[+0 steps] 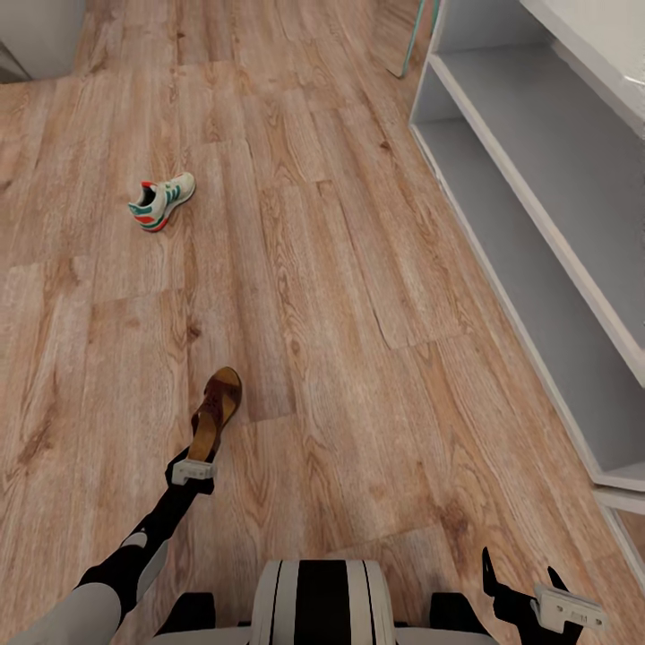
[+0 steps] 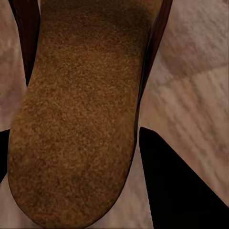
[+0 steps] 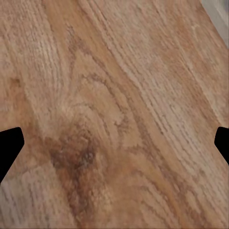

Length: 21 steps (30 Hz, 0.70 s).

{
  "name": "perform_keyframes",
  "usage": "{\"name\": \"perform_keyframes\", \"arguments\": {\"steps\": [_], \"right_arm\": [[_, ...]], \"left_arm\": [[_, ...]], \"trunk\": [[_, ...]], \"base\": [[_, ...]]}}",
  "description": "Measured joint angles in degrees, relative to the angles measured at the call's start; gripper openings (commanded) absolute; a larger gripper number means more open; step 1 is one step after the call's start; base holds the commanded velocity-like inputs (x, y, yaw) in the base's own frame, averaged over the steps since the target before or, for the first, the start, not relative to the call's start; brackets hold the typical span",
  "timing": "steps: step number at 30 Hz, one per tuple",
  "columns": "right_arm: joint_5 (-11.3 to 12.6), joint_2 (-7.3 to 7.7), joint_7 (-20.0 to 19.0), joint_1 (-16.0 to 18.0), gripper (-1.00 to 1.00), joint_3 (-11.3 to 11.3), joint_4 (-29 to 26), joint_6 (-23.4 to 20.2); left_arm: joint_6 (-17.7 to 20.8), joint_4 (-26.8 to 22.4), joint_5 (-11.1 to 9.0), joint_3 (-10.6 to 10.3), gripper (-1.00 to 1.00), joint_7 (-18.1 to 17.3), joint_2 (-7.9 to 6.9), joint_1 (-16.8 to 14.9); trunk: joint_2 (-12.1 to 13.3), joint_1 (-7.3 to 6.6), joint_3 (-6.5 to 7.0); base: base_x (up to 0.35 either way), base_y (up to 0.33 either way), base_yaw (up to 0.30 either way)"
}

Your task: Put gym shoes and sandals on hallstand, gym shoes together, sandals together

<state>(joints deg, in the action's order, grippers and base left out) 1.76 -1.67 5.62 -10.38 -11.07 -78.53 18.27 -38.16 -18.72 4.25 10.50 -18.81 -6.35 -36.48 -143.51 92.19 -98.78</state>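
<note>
While our left arm reaches down and forward, its left end effector [image 1: 201,455] sits at the heel end of a brown sandal [image 1: 215,417] that lies flat on the wood floor [image 1: 340,296]. In the left wrist view the tan footbed of that sandal [image 2: 76,119] lies directly ahead of the end effector, with one dark finger [image 2: 176,186] beside the sole's edge and a sliver of the other at the opposite side. The fingers are spread to either side of the heel, and we cannot tell whether they already press on it.

Well beyond the left end effector, farther out across the floor, one gym shoe [image 1: 161,202] rests on its sole, white with green stripes and an orange heel.

Our right end effector [image 1: 520,582] hangs low over bare planks, its fingers spread apart; the right wrist view shows one dark fingertip [image 3: 9,143] at each side with a wood knot on the floor [image 3: 114,95] between them, gripping nothing.

The white shoe rack [image 1: 537,206] stands beyond the right end effector, to its outer side, its two grey tiers bare.
</note>
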Motion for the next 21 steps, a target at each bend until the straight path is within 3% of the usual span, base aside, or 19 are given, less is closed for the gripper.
{"name": "perform_keyframes", "arguments": {"steps": [10,21], "right_arm": [[0.0,0.0,0.0,-0.1,1.0,0.0,-0.2,0.0],[0.0,0.0,0.0,-0.1,1.0,0.1,-0.4,0.0]], "left_arm": [[1.5,-4.0,0.2,-0.4,-1.0,0.1,0.4,0.3],[10.2,-14.8,0.2,-0.6,-1.0,0.1,0.97,2.4]], "trunk": [[0.0,0.0,0.89],[0.0,0.0,1.86]], "base": [[0.0,0.0,0.0],[0.0,0.0,0.0]]}}
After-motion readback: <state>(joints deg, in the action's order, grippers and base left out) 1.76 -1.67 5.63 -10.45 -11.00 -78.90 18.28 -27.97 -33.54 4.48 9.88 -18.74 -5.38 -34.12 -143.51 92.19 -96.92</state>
